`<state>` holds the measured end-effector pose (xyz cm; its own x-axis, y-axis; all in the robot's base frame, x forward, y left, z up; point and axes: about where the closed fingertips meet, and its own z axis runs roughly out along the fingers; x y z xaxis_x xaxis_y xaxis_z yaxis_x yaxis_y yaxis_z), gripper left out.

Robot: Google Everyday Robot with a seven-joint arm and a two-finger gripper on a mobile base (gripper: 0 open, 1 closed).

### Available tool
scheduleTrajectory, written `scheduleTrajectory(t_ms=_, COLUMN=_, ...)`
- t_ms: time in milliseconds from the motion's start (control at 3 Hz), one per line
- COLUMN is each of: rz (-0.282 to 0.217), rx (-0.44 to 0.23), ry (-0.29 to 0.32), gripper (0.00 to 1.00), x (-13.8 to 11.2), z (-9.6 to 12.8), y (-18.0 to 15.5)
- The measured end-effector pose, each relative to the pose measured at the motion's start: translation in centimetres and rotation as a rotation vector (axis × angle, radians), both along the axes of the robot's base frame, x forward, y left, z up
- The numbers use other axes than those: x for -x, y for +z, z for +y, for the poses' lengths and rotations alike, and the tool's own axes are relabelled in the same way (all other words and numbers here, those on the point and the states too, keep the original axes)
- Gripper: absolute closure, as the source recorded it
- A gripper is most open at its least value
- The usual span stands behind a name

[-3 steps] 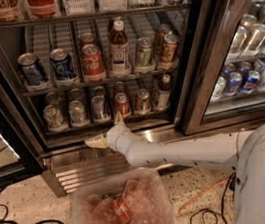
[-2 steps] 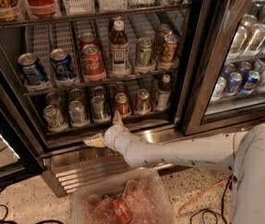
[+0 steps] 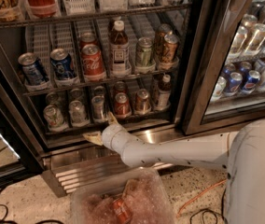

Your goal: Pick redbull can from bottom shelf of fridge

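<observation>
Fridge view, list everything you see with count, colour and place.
fridge: one, black-framed, centre
bottom shelf: one, wire, lowest
redbull can: one, silver-blue, bottom shelf, mid-front
cola cans: two, red, right of redbull can
other cans: several, silver, bottom shelf left
bottle: one, dark, bottom shelf's right end
blue cans: two, shelf above, left
Pepsi cans: several, blue, right section
bin: one, clear, floor
arm: one, white, from right
tool: one, pale, open, just below bottom shelf, under redbull can

Speckled floor (image 3: 23, 195), orange cable (image 3: 200, 197).
</observation>
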<state>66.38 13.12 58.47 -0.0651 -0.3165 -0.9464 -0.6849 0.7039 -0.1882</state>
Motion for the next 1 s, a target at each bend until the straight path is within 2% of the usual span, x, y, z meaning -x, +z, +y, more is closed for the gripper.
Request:
scheduleTrajectory(t_ms=333, rz=-0.012, rx=-0.002, ry=0.006, gripper=0.34, x=-0.5, z=0.7, y=0.1)
scheduleTrajectory(t_ms=667, rz=-0.025, rx=0.003, ry=-0.007, gripper=0.27, x=-1.0, z=0.8, y=0.2)
scheduleTrajectory(t_ms=1000, rz=-0.036, rx=0.019, ry=-0.062, gripper=0.26, x=-2.1, z=-0.1, y=0.4)
